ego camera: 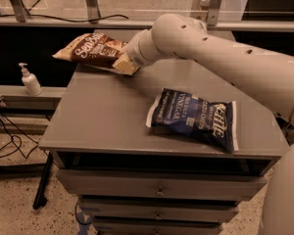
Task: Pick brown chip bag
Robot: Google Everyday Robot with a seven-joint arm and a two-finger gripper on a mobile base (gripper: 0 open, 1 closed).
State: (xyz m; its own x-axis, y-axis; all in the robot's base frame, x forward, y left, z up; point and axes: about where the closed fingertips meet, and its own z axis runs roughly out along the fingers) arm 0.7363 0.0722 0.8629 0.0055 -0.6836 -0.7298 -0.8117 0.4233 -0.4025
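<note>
Brown chip bag [90, 49] lies back-left; jaws seemingly touch its right end.

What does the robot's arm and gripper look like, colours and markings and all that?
The arm is a thick, smooth, cream-white tube with rounded joints and small dark holes dotted along its shell. No cables or lettering show. It narrows to a paler collar at the gripper, which sits against one end of the brown chip bag and is mostly hidden.
</note>
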